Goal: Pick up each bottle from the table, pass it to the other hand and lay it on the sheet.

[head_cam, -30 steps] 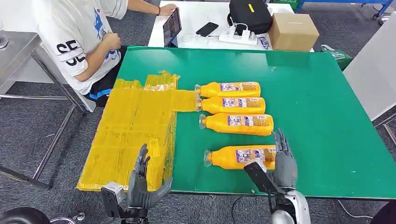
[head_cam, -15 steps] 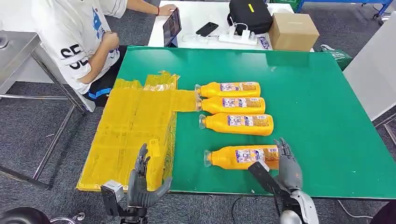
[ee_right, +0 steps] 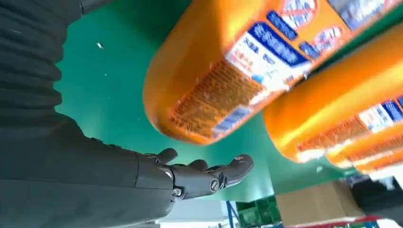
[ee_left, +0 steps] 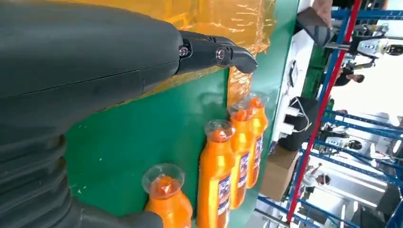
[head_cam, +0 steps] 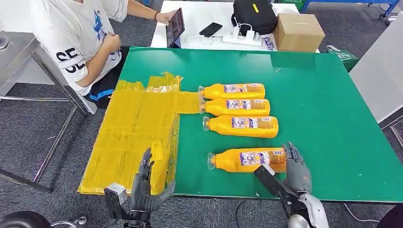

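My right hand [head_cam: 295, 167], fingers spread and empty, sits at the base of the nearest orange bottle [head_cam: 244, 160] lying on the counter [head_cam: 323, 109]; a glancing touch could roll it away.

An indoor lab or workshop test area. A green-topped work table [head_cam: 313, 95] stands on grey carpet tile flooring [head_cam: 28, 128]. Behind it, a white desk [head_cam: 199, 14] holds a black bag [head_cam: 254, 16], a brown cardboard box [head_cam: 298, 32] and a white power strip [head_cam: 242, 38]. A seated person in a white printed T-shirt [head_cam: 71, 38] holds a tablet [head_cam: 175, 27]. Blue metal shelving racks [ee_left: 351, 161] line the background.
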